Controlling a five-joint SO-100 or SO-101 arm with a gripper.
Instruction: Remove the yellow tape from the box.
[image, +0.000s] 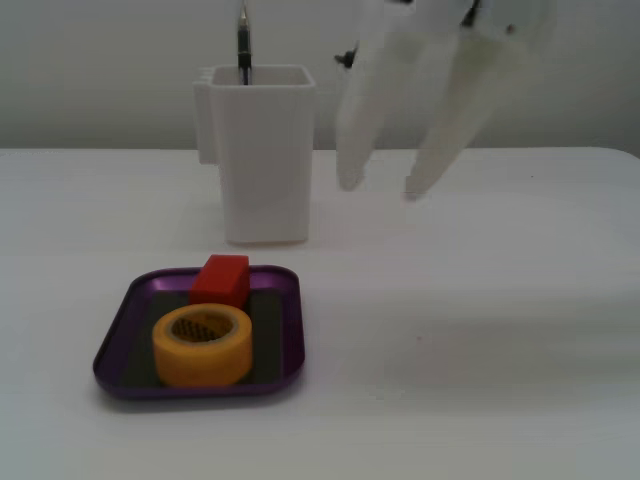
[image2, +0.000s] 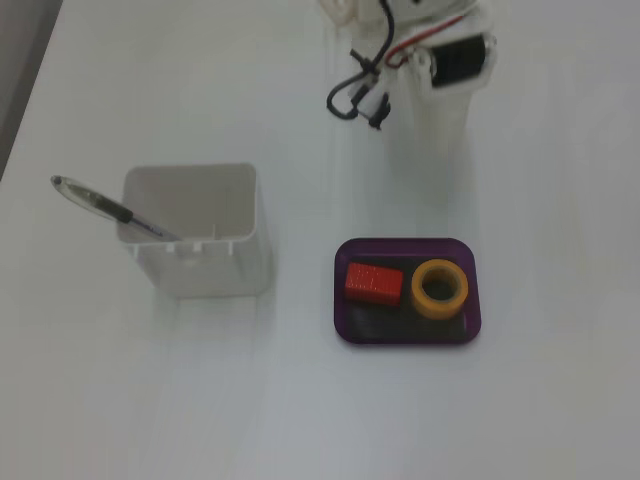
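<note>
The yellow tape (image: 200, 358) is a thick roll lying flat in the front part of the purple box (image: 114, 345), beside a red block (image: 221, 279). In the fixed view from above, the tape (image2: 419, 291) lies at the right of the box (image2: 405, 243) and the red block (image2: 373, 282) at the left. My white gripper (image: 382, 190) hangs in the air behind and to the right of the box, fingers pointing down and spread apart, empty. From above, the arm (image2: 440, 95) stands beyond the box, and its white fingers blend into the table.
A tall white container (image: 262, 160) with a pen (image: 243, 50) in it stands behind the box. From above, the container (image2: 200, 262) is left of the box and the pen (image2: 100, 203) leans out to the left. The table is white.
</note>
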